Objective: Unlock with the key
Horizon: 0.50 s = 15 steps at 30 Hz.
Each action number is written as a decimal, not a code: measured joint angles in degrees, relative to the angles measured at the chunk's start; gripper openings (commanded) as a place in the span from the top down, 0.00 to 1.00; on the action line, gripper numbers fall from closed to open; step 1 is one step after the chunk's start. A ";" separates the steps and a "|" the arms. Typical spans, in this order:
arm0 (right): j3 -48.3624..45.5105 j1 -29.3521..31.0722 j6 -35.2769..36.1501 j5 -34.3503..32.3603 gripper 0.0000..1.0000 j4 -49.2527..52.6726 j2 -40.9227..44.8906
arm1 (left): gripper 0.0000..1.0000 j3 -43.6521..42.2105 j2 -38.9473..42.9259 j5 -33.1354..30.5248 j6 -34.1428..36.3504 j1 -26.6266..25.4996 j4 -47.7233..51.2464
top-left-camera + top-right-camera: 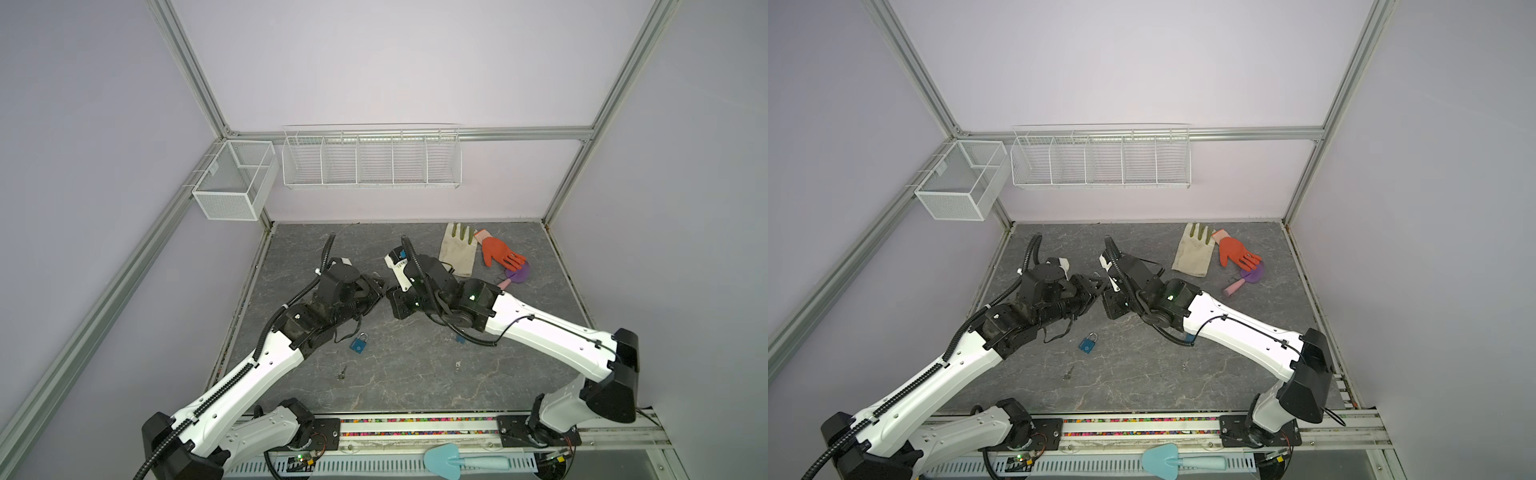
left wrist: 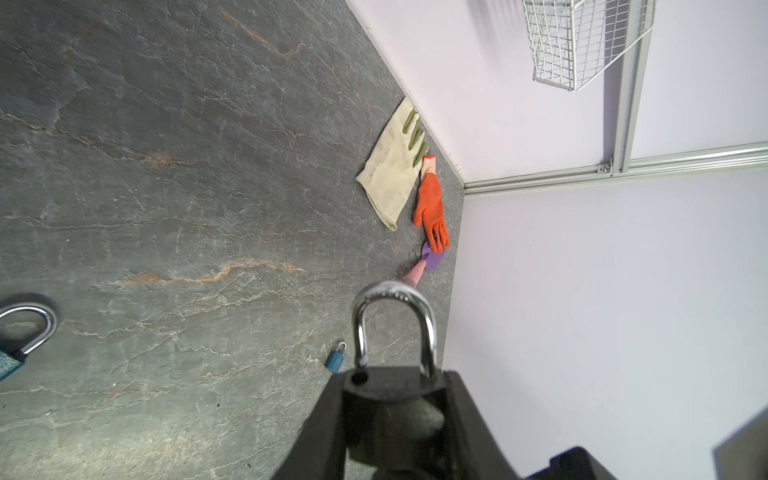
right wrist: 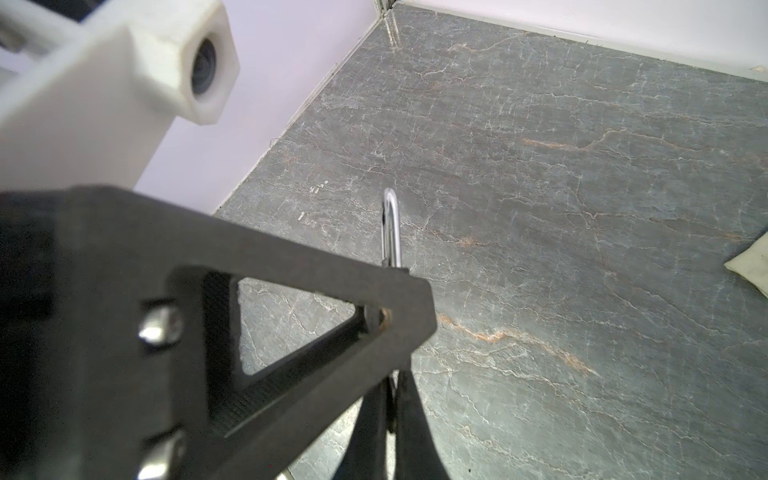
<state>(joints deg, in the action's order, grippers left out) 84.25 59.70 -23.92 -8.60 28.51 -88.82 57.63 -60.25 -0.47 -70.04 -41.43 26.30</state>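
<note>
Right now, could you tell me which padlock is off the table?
The padlock clamped in the left pincer, raised above the table; the other two, both blue, lie flat on it.

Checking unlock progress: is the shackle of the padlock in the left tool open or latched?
Apparently open: in the left wrist view, the shackle has one leg ending above an empty hole in the black padlock.

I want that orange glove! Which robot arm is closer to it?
Right. The right arm reaches close beside the orange glove; the left arm is farther off, left of the middle.
</note>
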 measured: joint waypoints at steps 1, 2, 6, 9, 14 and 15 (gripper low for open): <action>0.02 0.02 0.04 -0.09 0.93 -0.02 0.00 | 0.80 -0.02 0.00 -0.02 -0.02 0.00 -0.07; 0.02 0.02 0.17 -0.13 0.93 -0.02 0.00 | 0.80 -0.04 0.00 -0.04 -0.04 0.00 -0.11; 0.02 0.04 0.44 -0.24 0.76 0.13 0.00 | 0.86 -0.31 0.02 -0.37 -0.20 -0.17 -0.52; 0.07 0.15 1.38 -0.31 0.67 0.15 0.17 | 0.89 -0.39 0.02 -1.38 -0.20 -0.22 -0.50; 0.07 0.24 1.95 -0.92 0.55 1.07 2.29 | 0.94 -0.39 0.35 -3.50 0.17 -0.22 -0.50; 0.07 0.24 2.03 -1.03 0.53 1.46 3.19 | 0.96 -0.39 0.46 -3.96 0.57 -0.22 -0.50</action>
<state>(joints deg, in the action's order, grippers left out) 84.31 59.94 -21.89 -9.63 29.98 -85.62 57.23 -59.79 -4.43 -69.47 -41.65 25.80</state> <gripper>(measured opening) 0.448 0.313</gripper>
